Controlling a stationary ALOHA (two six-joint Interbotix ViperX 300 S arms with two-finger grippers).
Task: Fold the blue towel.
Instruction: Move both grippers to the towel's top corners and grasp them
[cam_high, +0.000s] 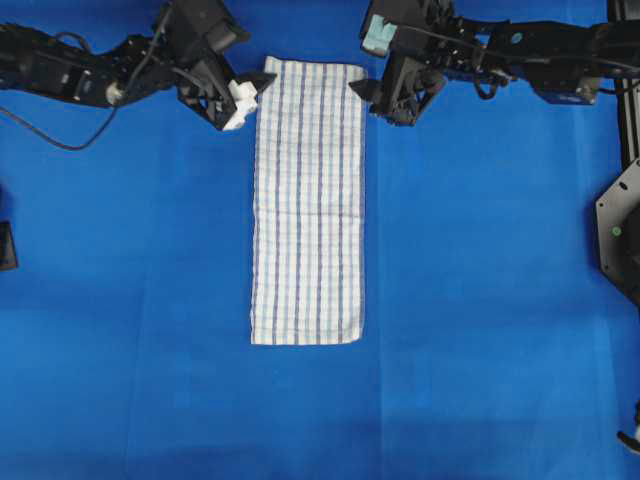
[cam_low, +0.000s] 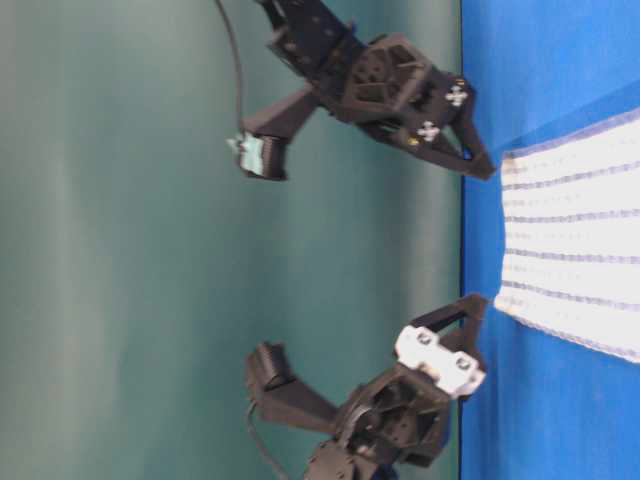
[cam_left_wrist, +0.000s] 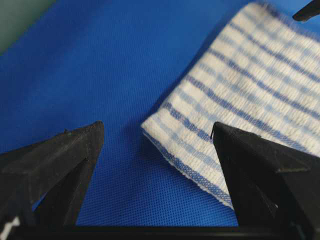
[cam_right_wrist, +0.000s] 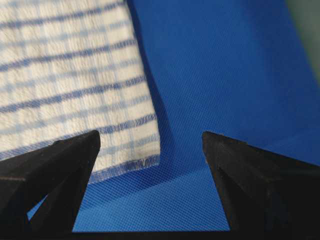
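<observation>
White woven towel with thin blue stripes (cam_high: 307, 200) flat on blue sheet (cam_high: 480, 300), long axis twelve to six. Left gripper (cam_high: 250, 95), right gripper (cam_high: 372, 97) wide open, empty, flanking twelve-o'clock corners. We straddle each corner, pinch both layers together, lift evenly.

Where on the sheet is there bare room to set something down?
Wide bare blue sheet lies left, right and below the blue towel. It is crowded only at the towel's top corners, where the left gripper and right gripper stand with jaws open.
</observation>
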